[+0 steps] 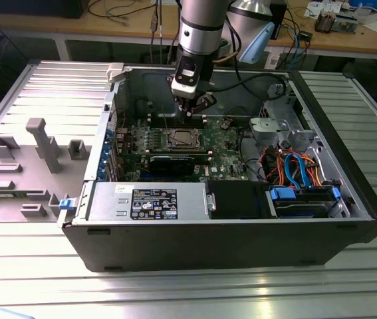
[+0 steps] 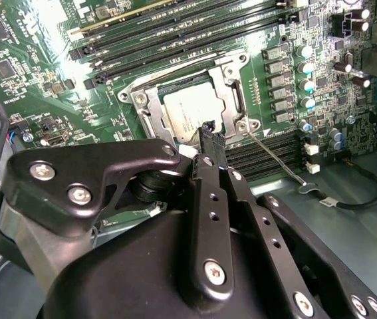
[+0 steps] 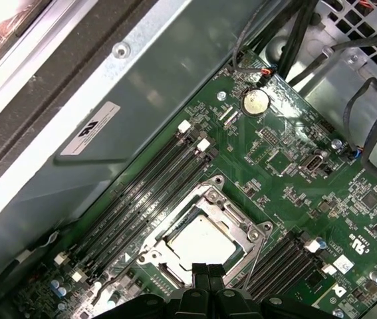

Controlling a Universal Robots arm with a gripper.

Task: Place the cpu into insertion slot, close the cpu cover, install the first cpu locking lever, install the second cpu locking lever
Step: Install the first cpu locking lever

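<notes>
**Gripper hovering at the edge of the loaded insertion slot**

In the second wrist view the gripper (image 2: 211, 136) is hanging over the rim of the insertion slot (image 2: 135, 92), its jaws pressed together with nothing visible between them. It is sitting on the slot's side that faces the nearer bank of memory slots (image 2: 268, 151). The cpu (image 2: 191, 109) is lying flat inside the slot, just beyond the fingertips. The cpu cover (image 2: 233, 93) is apparently lying down around it, framing the silver top. A thin wire locking lever (image 2: 274, 157) is running out from the slot's corner beside the jaws. Its long axis is slanting away from the slot across the memory slots, so it is probably not latched. In the exterior view the arm is reaching down into the open computer case (image 1: 241, 239), above the slot.
</notes>
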